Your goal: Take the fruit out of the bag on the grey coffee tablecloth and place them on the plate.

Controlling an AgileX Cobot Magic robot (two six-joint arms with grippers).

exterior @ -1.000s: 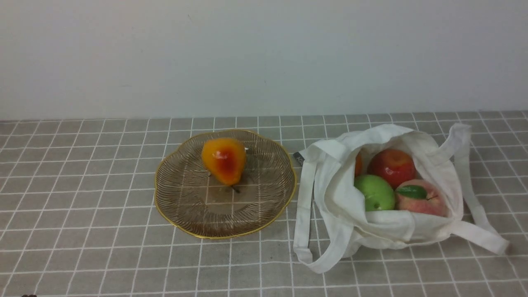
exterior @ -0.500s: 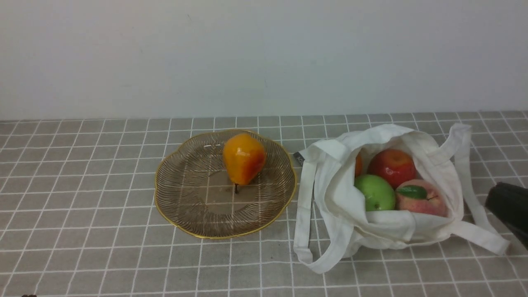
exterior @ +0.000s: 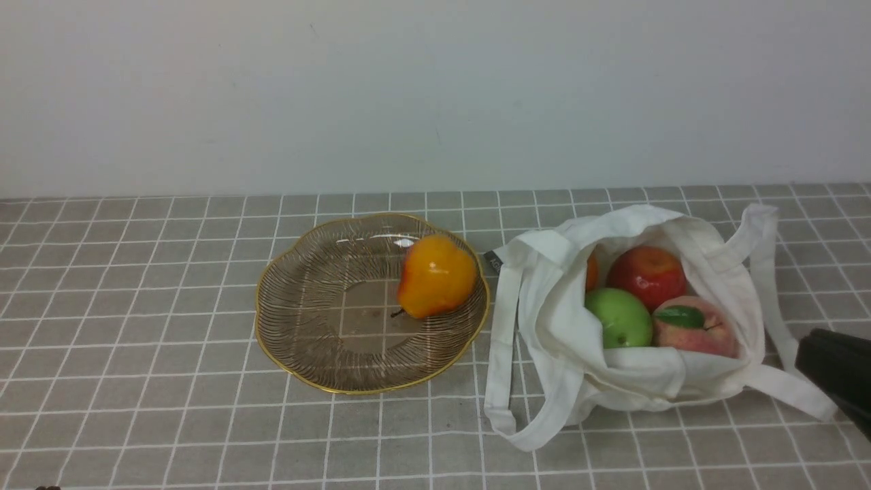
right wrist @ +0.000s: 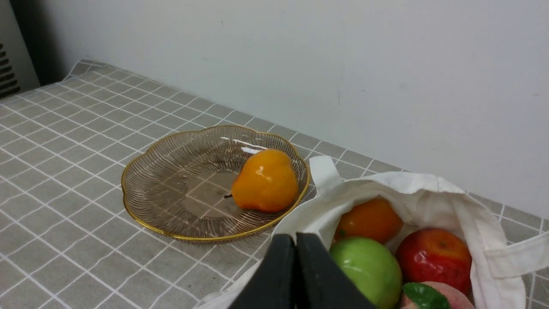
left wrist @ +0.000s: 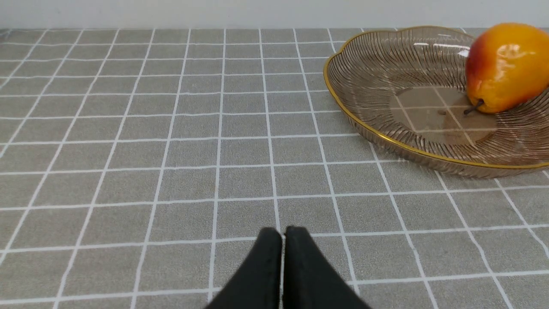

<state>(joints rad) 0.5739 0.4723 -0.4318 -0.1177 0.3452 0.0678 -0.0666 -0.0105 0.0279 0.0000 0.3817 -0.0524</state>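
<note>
**One fruit plated, four left in the bag**

Pear point(exterior: 435, 275) already on the plate point(exterior: 299, 340), on its side against the slope nearest the bag point(exterior: 612, 384), stem toward the middle. Left inside the open bag on the grey checked tablecloth point(exterior: 136, 354): red apple point(exterior: 646, 274), green apple point(exterior: 618, 318), peach point(exterior: 694, 330), and an orange point(exterior: 591, 271) half hidden behind the cloth edge. Bag slumped just beside the plate, mouth gaping toward the robot, straps point(exterior: 503, 354) trailing loose.

Step in hand, by the look of it: the gap between the first drop and the second pick. Right fingers point(right wrist: 281, 266) pressed together and holding nothing, off the right side of the bag and pointing toward its mouth. Only a dark part of that arm visible at the edge of the front view. Left fingers point(left wrist: 266, 266) pressed together too, empty, low over bare tablecloth and well apart from the plate.

Next move, as a guess: spread the right fingers wide, come down over the green apple or the peach, the two nearest and least covered, and close across the widest part. Glossy round skin, so likely to slip from a shallow pinch. Soft cloth apt to snag, so keep clear of the bag's rim and straps. At the plate, aim for the bare middle or far side, away from the pear, to avoid nudging it over the gold rim
</note>
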